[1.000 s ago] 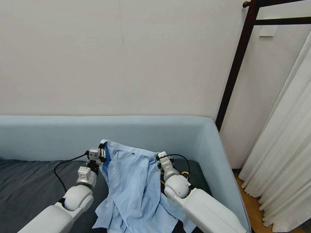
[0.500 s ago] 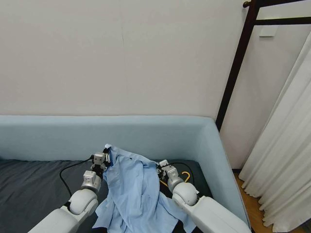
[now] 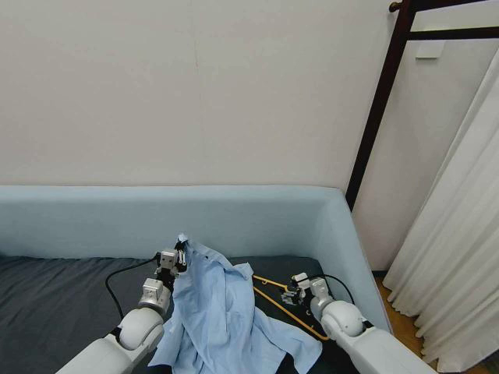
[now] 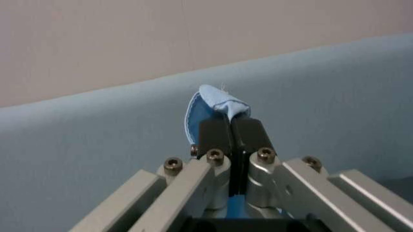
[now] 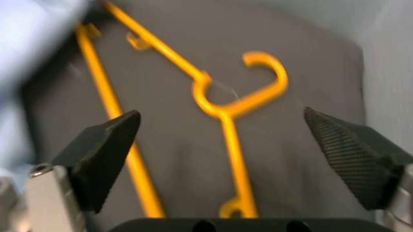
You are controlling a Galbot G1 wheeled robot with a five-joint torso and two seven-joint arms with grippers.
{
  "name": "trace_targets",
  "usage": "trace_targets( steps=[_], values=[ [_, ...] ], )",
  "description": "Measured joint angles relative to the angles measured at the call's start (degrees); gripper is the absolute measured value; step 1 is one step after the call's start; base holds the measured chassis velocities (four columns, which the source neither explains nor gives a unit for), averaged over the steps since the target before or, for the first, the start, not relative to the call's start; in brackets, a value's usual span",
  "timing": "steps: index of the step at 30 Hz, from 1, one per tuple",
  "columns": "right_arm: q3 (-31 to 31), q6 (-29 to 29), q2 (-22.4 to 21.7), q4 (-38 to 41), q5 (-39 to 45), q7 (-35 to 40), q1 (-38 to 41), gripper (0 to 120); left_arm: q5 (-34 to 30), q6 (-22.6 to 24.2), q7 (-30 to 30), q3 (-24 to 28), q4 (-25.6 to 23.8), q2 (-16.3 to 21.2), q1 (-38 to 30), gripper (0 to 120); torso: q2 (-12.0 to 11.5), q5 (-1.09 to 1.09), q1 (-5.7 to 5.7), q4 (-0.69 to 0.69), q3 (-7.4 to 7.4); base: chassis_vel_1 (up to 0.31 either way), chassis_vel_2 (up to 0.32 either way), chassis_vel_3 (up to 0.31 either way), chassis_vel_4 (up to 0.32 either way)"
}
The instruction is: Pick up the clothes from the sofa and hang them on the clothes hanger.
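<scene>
Now on the pale blue sofa (image 3: pixel 93 214), the blue shirt (image 3: pixel 222 312) hangs from the left gripper (image 4: pixel 230 130), clamped tight on its collar. The right gripper (image 3: pixel 293 288) has let go and swung aside, fingers spread wide over the yellow hanger (image 5: pixel 221 115), probably to grasp it.

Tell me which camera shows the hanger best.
Right wrist view: the hanger lies under the open right claw, hook plain. Head view gives thin bars partly under the shirt; left wrist view faces the sofa back.
</scene>
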Motion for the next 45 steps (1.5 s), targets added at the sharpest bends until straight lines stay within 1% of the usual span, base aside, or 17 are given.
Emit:
trace_targets(
  steps=[3,6,9,11,13,15,18,19,22,24,26,29,30,34,35,37,45],
  values=[
    [0.1,2.2,-0.2,-4.8,-2.7,-4.2,0.3,100,0.0,-0.2,0.1,0.1,-0.8,0.2,0.5,0,0.0,-0.01,0.0,-0.03,0.0,0.0,0.0,0.0,0.0],
    [0.4,3.8,0.1,-6.8,-4.9,-6.2,0.5,100,0.0,-0.3,0.2,-0.1,-1.0,0.1,0.9,0,0.0,-0.01,0.0,-0.04,0.0,0.0,0.0,0.0,0.0],
    [0.6,4.3,1.1,-7.6,-6.3,-6.8,0.9,100,0.0,-0.5,0.2,-0.3,-1.0,-0.1,1.3,0,0.0,-0.02,0.0,-0.03,0.0,0.0,0.0,0.0,0.0],
    [0.5,4.5,2.2,-9.0,-7.0,-6.9,1.4,97,0.2,-0.6,0.2,-0.3,-1.1,-0.2,1.8,0,0.0,-0.02,0.0,0.01,0.0,0.0,0.0,0.0,0.0],
    [0.8,4.9,3.3,-11.3,-7.5,-6.9,2.1,88,0.2,-0.6,0.2,-0.5,-1.5,-0.1,2.2,0,0.0,-0.02,0.0,0.01,0.0,0.0,0.0,0.0,0.0],
    [1.0,5.0,3.7,-12.3,-7.5,-7.0,2.2,86,0.2,-0.6,0.2,-0.7,-1.6,0.0,2.4,0,0.0,-0.02,0.0,0.0,0.0,0.0,0.0,0.0,0.0],
    [1.5,5.0,4.6,-14.8,-7.4,-7.3,2.5,72,0.2,-0.6,0.2,-1.1,-1.9,0.2,2.8,0,0.0,-0.02,0.0,-0.03,0.0,0.0,0.0,0.0,0.0],
    [1.5,5.0,4.6,-14.8,-7.4,-7.3,2.5,72,0.2,-0.6,0.2,-1.1,-1.9,0.2,2.8,0,0.0,-0.02,0.0,-0.03,0.0,0.0,0.0,0.0,0.0],
    [2.3,4.8,5.3,-16.5,-6.6,-8.1,2.5,58,0.2,-0.6,0.1,-1.3,-2.2,0.3,3.2,0,0.0,-0.02,0.0,-0.02,0.0,0.0,0.0,0.0,0.0],
    [2.3,3.9,5.4,-16.4,-5.4,-8.2,2.5,50,0.2,-0.6,0.0,-1.4,-2.3,0.1,3.4,0,0.0,-0.02,0.0,-0.01,0.0,0.0,0.0,0.0,0.0],
    [2.3,3.7,5.4,-16.3,-5.2,-8.2,2.5,47,0.2,-0.6,0.0,-1.4,-2.3,0.0,3.5,0,0.0,-0.02,0.0,-0.01,0.0,0.0,0.0,0.0,0.0],
    [2.1,3.2,5.3,-16.1,-4.7,-8.3,2.5,31,0.2,-0.6,-0.1,-1.4,-2.6,-0.2,3.7,0,0.0,-0.02,0.0,-0.02,0.0,0.0,0.0,0.0,0.0],
    [2.1,3.2,5.3,-16.1,-4.7,-8.3,2.5,31,0.2,-0.6,-0.1,-1.4,-2.6,-0.2,3.7,0,0.0,-0.02,0.0,-0.02,0.0,0.0,0.0,0.0,0.0],
    [2.0,2.4,5.4,-16.5,-4.4,-8.8,2.7,12,0.2,-0.6,-0.1,-1.6,-2.8,-0.2,4.0,0,0.0,-0.02,0.0,-0.01,-0.01,0.0,0.0,0.0,0.0],
    [2.0,2.4,5.4,-16.5,-4.4,-8.8,2.7,12,0.2,-0.6,-0.1,-1.6,-2.8,-0.2,4.0,0,0.0,-0.02,0.0,-0.01,-0.01,0.0,0.0,0.0,0.0],
    [2.4,1.8,5.5,-16.6,-3.1,-8.8,2.7,5,0.2,-0.6,-0.1,-1.9,-2.9,-0.2,4.2,0,0.0,-0.02,0.0,-0.02,0.0,0.0,0.0,0.0,0.0],
    [3.2,1.0,5.7,-15.3,0.7,-6.5,2.0,4,0.2,-0.5,-0.1,-2.2,-3.1,-0.2,4.6,0,0.0,-0.02,0.0,-0.03,0.0,0.0,0.0,0.0,0.0]
  ],
)
